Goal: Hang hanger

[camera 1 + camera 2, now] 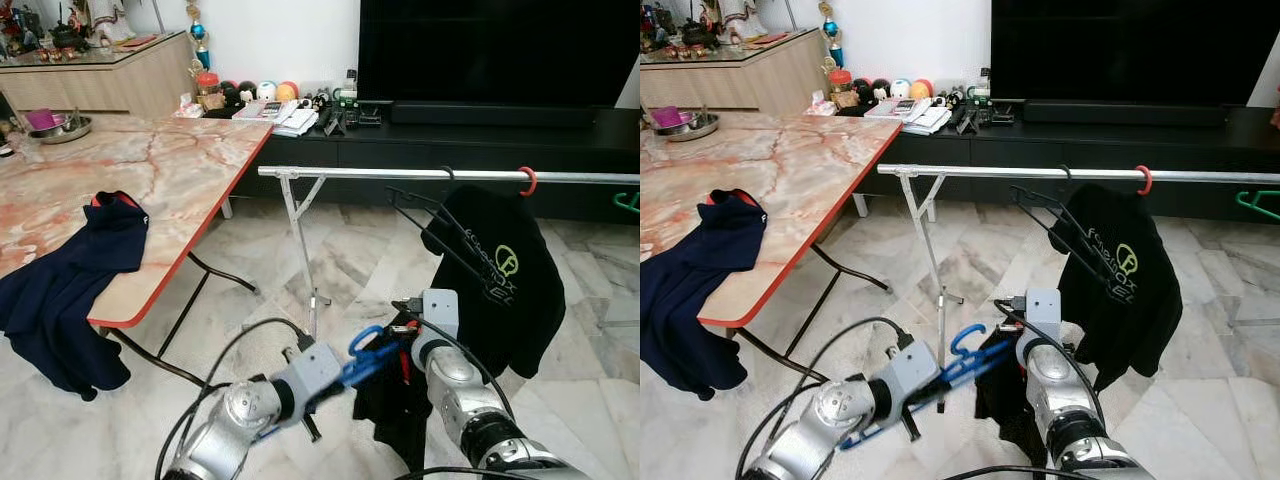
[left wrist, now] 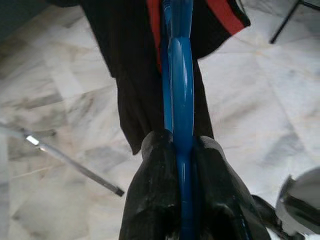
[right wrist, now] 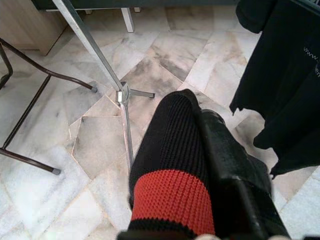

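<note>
**Hanger in hand, not yet on the rail**

Left gripper is clamped on the blue hanger — the left wrist view shows both black fingers pressed against the blue bar, with a black garment with red trim hanging at its far end. The hanger is low, in front of the robot's chest, well below the clothes rail, its hook curled upward.

Right gripper is pinched on the garment's knitted black cuff with a red band, the cloth bunched against one black finger. From the head views the right arm sits just beside the hanger, the dark cloth hanging down between the two arms.

Judgement on progress: the garment is not yet on the hanger; the hanger is only being brought to it. What is left is the main part — get the garment onto the hanger, lift the hanger up to the rail and hook it over the bar, then let go with both grippers.

The rail already carries a black t-shirt on a red-hooked hanger and a bare black hanger. The free stretch of bar toward the rack's upright leg looks like the likely spot. A navy garment hangs over the edge of the marble-top table on the left, untouched.
</note>
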You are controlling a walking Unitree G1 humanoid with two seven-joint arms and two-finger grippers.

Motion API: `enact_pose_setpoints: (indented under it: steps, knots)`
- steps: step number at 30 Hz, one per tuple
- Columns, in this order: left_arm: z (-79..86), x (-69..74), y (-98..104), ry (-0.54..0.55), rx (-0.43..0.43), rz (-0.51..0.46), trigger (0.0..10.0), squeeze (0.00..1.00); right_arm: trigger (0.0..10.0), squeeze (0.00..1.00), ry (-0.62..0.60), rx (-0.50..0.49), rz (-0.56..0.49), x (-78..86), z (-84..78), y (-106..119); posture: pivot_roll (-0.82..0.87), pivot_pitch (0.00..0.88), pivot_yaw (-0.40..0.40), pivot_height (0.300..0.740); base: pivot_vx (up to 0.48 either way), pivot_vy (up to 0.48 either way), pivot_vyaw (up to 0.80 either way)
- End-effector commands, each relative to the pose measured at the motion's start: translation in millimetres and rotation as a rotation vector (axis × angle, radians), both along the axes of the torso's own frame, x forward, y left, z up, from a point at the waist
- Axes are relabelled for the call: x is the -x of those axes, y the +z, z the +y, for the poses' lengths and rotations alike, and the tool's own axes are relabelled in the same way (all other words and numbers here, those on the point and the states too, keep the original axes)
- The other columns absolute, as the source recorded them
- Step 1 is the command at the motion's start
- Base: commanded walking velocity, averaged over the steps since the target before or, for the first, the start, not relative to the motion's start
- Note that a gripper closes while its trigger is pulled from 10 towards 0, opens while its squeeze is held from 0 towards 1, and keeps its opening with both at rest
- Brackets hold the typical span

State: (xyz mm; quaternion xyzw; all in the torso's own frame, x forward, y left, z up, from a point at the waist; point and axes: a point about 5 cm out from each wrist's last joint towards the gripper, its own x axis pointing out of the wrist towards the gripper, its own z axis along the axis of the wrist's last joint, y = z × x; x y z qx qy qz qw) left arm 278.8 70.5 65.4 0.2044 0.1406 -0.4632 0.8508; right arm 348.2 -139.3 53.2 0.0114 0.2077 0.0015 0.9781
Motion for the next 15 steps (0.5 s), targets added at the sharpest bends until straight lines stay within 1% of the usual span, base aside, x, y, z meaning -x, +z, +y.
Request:
enact_pose_setpoints:
  steps: [1,2,3,4,8,10,13,14,15]
  knots:
    - [-3.2,2.9,1.9,-0.04,0.011,0.011,10.0,0.0,10.0,0.0,0.02,-0.015,-0.046,-8.0,5.3,13.0,0.11,0.0,-0.005,0.74,0.0,0.0,0.0]
    - [-3.3,3.0,1.7,-0.042,0.015,0.014,10.0,0.0,10.0,0.0,0.022,-0.016,-0.049,-8.3,5.5,13.7,0.11,0.0,-0.005,0.74,0.0,0.0,0.0]
    - [-3.7,-0.3,3.4,-0.011,0.033,0.01,10.0,0.0,10.0,0.0,0.017,-0.025,-0.053,-9.0,5.0,14.9,0.11,0.0,-0.006,0.74,0.0,0.0,0.0]
    - [-3.7,-0.3,3.4,-0.011,0.033,0.01,10.0,0.0,10.0,0.0,0.017,-0.025,-0.053,-9.0,5.0,14.9,0.11,0.0,-0.006,0.74,0.0,0.0,0.0]
    - [-4.1,-4.0,3.9,0.016,0.033,0.001,10.0,0.0,10.0,0.0,0.01,-0.088,-0.063,-11.0,7.7,18.9,0.1,0.0,-0.007,0.74,0.0,0.0,0.0]
    - [-6.4,-4.7,3.2,0.025,0.039,0.0,10.0,0.0,10.0,0.0,0.024,-0.124,-0.084,-13.1,11.6,24.4,0.1,0.0,-0.007,0.74,0.0,0.0,0.0]
    - [-9.6,-6.6,2.6,0.051,0.048,-0.004,10.0,0.0,10.0,0.0,0.032,-0.142,-0.098,-14.0,13.7,28.1,0.09,0.0,-0.006,0.74,0.0,0.0,0.0]
    - [-12.7,-8.9,2.4,0.082,0.061,-0.01,10.0,0.0,10.0,0.0,0.035,-0.165,-0.098,-13.2,15.6,28.3,0.09,0.0,-0.006,0.74,0.0,0.0,0.0]
    - [-16.0,-9.2,3.1,0.085,0.083,-0.001,10.0,0.0,10.0,0.0,0.04,-0.19,-0.094,-12.0,18.2,27.4,0.08,0.0,-0.007,0.74,0.0,0.0,0.0]
